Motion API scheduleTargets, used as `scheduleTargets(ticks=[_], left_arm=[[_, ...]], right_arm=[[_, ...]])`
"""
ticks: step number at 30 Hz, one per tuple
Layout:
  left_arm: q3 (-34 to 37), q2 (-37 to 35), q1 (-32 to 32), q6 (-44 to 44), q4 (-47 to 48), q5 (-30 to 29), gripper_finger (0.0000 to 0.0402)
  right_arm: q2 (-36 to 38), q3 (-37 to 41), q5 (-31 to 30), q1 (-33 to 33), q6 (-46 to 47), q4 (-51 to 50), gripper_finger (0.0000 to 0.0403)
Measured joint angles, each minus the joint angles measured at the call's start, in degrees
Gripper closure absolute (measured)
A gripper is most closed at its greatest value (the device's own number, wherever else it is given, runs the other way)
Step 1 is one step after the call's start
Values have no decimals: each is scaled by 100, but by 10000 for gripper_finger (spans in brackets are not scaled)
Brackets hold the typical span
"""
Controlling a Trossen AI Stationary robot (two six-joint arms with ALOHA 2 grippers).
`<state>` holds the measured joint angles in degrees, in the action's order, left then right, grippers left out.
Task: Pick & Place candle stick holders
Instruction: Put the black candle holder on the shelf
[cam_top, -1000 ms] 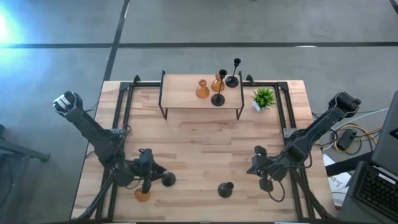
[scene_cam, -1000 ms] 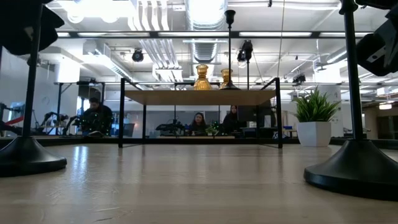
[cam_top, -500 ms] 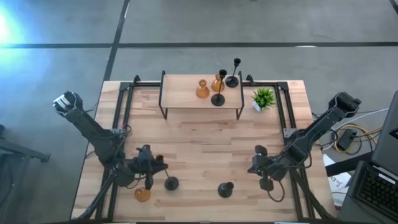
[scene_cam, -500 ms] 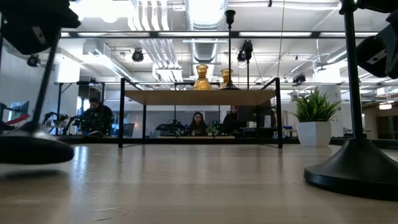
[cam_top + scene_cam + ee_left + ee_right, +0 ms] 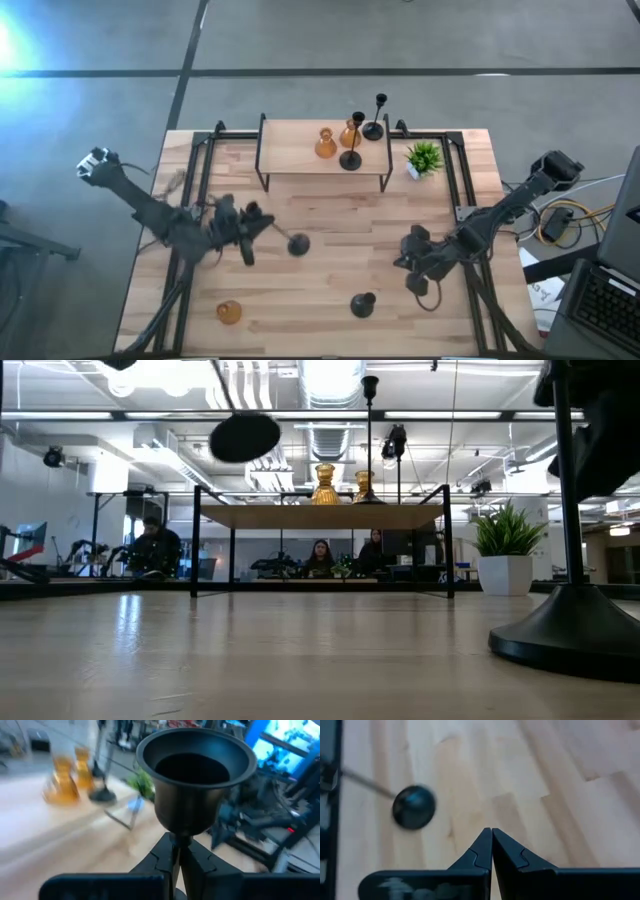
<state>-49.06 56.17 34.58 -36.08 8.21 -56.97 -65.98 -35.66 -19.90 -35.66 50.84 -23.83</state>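
My left gripper [image 5: 252, 228] is shut on a black candle stick holder [image 5: 298, 243] above the table's left middle. Its cup [image 5: 195, 770] fills the left wrist view. A second black holder [image 5: 362, 303] stands on its base near the front edge. An amber holder [image 5: 229, 312] sits at the front left. Two amber holders [image 5: 325, 143] and two black ones [image 5: 350, 158] stand on the shelf [image 5: 290, 160] at the back. My right gripper [image 5: 408, 262] is shut and empty at the front right. My left gripper pinches the holder's thin stem [image 5: 175, 840] just below the cup, between its two fingers, which lie across the stem. The holder is lifted clear of the table and tilted. Its round base [image 5: 245, 437] points toward the table's right.
A small green potted plant [image 5: 424, 157] stands right of the shelf. Black frame rails [image 5: 200, 170] run along the table's left and right sides. Bare wood lies in front of the shelf, in the table's middle. People sit in the room beyond [image 5: 318, 555].
My left gripper has risen and gone toward the table's far edge with the black holder. The holder has come off the table at the front left, has been lifted clear and has tipped, its base now in the air toward the right.
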Motion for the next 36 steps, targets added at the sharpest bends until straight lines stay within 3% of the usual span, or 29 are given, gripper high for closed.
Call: scheduleTargets(ticks=[4, 10, 14, 21, 30, 36], left_arm=[[-604, -193, -893, 537, 570, 624, 384], [-1568, -163, -2412, 1329, 1481, 2309, 384], [-2144, -12, -3305, 1981, 1930, 3099, 384], [-2844, 313, -4864, 2711, 2321, 4076, 384], [-3161, 1005, -6665, 3055, 2329, 5552, 384], [-3320, 1459, -7319, 3262, 2237, 5848, 384]], right_arm=[[0, 0, -326, 299, 154, 2, 394], [0, 0, -608, 693, 307, 4, 394], [0, 0, -623, 928, 323, 5, 394], [0, 4, -796, 1174, 578, 7, 394], [0, 7, -918, 1189, 620, 61, 394], [0, 7, -919, 1186, 615, 61, 394]])
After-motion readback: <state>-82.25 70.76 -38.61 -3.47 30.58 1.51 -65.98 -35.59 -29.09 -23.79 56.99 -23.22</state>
